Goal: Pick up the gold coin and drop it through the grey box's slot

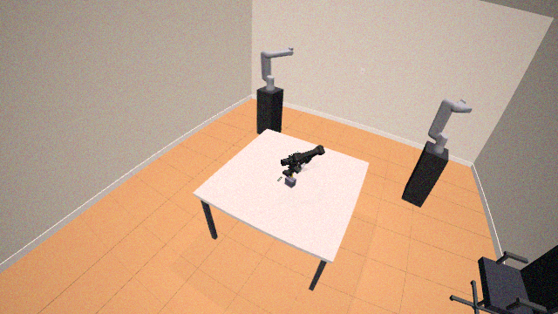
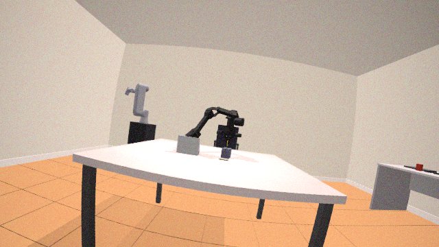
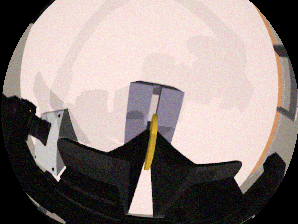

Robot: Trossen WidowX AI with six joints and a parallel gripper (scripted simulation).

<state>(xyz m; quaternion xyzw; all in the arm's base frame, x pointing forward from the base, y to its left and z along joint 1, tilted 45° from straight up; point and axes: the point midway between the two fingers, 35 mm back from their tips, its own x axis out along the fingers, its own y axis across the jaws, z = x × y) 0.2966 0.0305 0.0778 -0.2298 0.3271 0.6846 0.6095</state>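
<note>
Our black gripper [image 3: 148, 163] clamped on the thin gold coin [image 3: 152, 137] above the grey slotted box [image 3: 153, 112], mid white square table [image 1: 305, 218], orange tiled floor [image 1: 131, 262] around.

Arm [image 2: 206, 120]: slim, jointed, matte black links. Gripper [image 3: 148, 163]: black, two broad dark wedge fingers. Pale grey bracket [image 3: 49, 144] on the table by the arm's base.

The arm [image 2: 206, 120] arches forward, its pincer [image 3: 152, 137] pointing down, clamped on the coin [image 3: 152, 139].
</note>
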